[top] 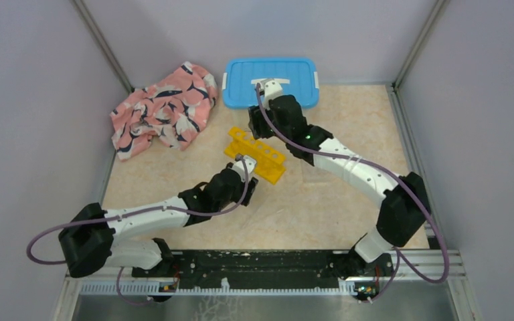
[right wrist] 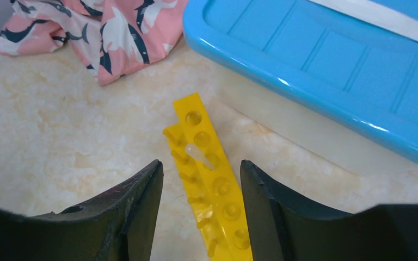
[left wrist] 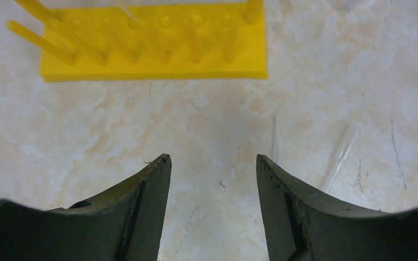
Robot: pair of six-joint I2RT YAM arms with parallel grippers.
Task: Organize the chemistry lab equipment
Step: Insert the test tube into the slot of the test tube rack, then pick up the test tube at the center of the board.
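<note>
Grey walls close in a marbled beige counter (top: 321, 200), and both arms reach over it toward the middle.

The left gripper (left wrist: 212, 159) hangs low over bare counter with its jaws apart and nothing between them. Straight ahead of it, a short way off, the yellow rack (left wrist: 152, 49) lies crosswise, its pegs pointing away from the gripper. Ahead and to the right of this gripper's right finger, what looks like a loose tube (left wrist: 342, 151) lies flat on the counter, faint and hard to make out.

The right gripper (right wrist: 200, 163) is also spread wide and holds nothing. It hovers above the rack, which from this side runs lengthwise away from the gripper through the gap between the jaws. A thin clear tube (right wrist: 197, 154) pokes up at a tilt from one of the rack's holes, in line with the gap between the jaws; neither finger touches it. Its cap cannot be seen.

Beyond the right gripper and to its right stands a white bin (right wrist: 299, 128) under a blue lid (right wrist: 315, 54), close to the rack's far end. A pink cloth (right wrist: 103, 27) with whale prints lies crumpled ahead and to the left.
</note>
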